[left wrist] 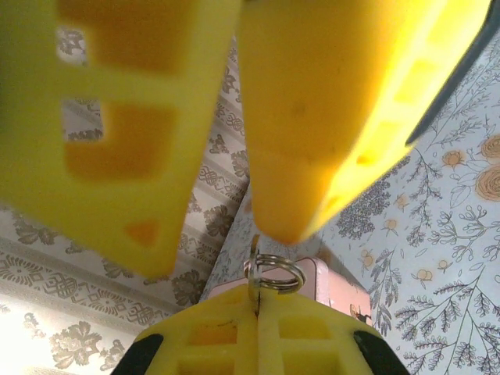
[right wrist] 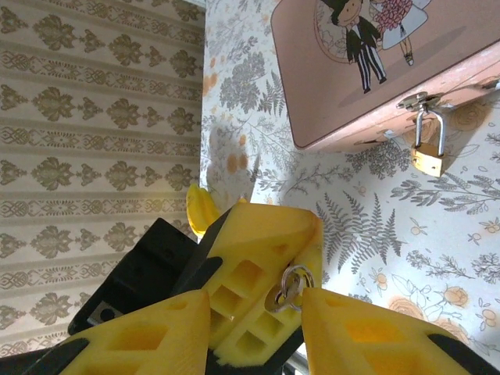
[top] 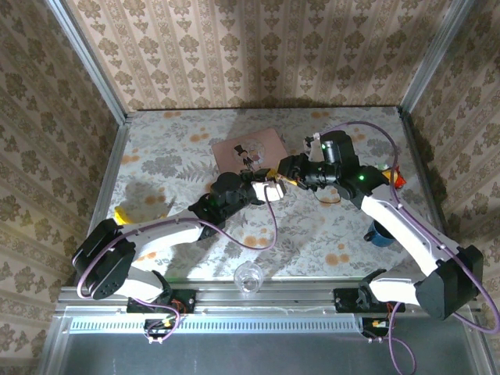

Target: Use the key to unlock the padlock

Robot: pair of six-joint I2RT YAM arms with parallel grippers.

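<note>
Two arms meet near the middle of the bench [top: 156, 148], just toward 6 o'clock from the pink box [top: 248, 148]. The left end effector [top: 269, 190] is pinched tight on the key [right wrist: 279, 298]. In the left wrist view its yellow fingers [left wrist: 223, 332] press together, and the key ring [left wrist: 273, 273] pokes out from the seam between them. The right end effector [top: 281, 176] faces it from 2 o'clock with its jaws narrowly apart and nothing gripped between them. From the right wrist we see its fingers [right wrist: 141, 336] on either side of the left one's tip, and one pad sits just beside the ring; we cannot tell whether they touch.

The padlock [right wrist: 428, 155] hangs shut on the hasp at the box's front edge. It is at about 2 o'clock in the right wrist view and well apart from the key. The box lies flat with its pictured lid up.

A blue cup [top: 381, 233] stands at 4 o'clock on the bench. A clear glass [top: 250, 278] sits at 6 o'clock by the near rail.
</note>
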